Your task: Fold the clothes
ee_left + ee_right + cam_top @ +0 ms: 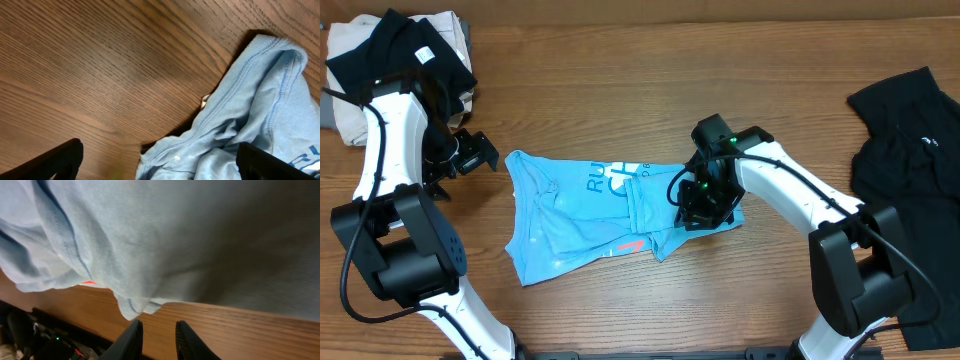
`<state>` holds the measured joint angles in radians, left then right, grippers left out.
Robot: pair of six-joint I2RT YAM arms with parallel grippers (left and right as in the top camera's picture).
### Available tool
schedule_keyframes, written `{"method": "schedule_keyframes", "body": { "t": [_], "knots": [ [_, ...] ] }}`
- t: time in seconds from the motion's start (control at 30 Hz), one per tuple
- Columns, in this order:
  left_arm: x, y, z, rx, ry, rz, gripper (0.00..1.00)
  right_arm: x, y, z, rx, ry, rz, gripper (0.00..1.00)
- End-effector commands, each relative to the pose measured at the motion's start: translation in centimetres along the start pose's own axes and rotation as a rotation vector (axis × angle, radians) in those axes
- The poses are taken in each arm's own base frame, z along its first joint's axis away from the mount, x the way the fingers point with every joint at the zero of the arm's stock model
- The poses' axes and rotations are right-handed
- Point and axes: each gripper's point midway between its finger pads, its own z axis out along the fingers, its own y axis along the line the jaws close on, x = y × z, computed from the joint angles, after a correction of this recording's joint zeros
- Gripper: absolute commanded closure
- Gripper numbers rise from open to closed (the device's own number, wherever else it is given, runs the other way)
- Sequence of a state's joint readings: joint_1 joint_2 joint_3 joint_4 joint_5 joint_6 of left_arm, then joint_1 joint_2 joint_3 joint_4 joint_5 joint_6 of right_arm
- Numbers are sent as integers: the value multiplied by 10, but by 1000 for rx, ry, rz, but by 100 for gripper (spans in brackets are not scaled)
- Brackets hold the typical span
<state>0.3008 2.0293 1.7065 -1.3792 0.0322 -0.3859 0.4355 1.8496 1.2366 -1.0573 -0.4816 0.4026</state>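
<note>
While the shirt (570,220) lies lengthwise between my grippers, the right gripper (705,208), jaws barely apart, sits over its near end, any hold on cloth uncertain; the left gripper (475,155), wide open, stands just beside the far end.

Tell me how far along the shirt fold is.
Done: the light blue T-shirt lies on the table, its right side doubled over. In hand: the right hand is down at that folded edge, fingers nearly together; whether it grips cloth is unclear. The left hand hovers open beside the left edge. Left: the remaining folds; the shirt is wrinkled and wide.
</note>
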Motion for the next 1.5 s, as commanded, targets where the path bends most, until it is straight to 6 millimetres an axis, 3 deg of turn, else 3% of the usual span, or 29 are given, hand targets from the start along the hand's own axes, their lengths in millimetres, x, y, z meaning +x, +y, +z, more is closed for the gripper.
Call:
{"method": "schedule_keyframes", "body": {
  "t": [0.0,0.37,0.63,0.77,1.1,1.47],
  "knots": [
    [1,-1,3,-10,6,20,0,4,8,4,-45,11,41,76],
    [3,-1,3,-12,11,34,0,18,21,33,-43,22,86,71],
    [3,0,3,-13,12,35,0,18,34,39,-60,7,106,51],
    [3,0,3,-13,12,35,0,17,29,39,-38,-1,114,48],
    [3,0,3,-13,12,49,0,13,19,44,-1,-32,190,51],
    [3,-1,3,-12,11,49,0,10,23,47,-3,-46,195,58]
  ]
}}
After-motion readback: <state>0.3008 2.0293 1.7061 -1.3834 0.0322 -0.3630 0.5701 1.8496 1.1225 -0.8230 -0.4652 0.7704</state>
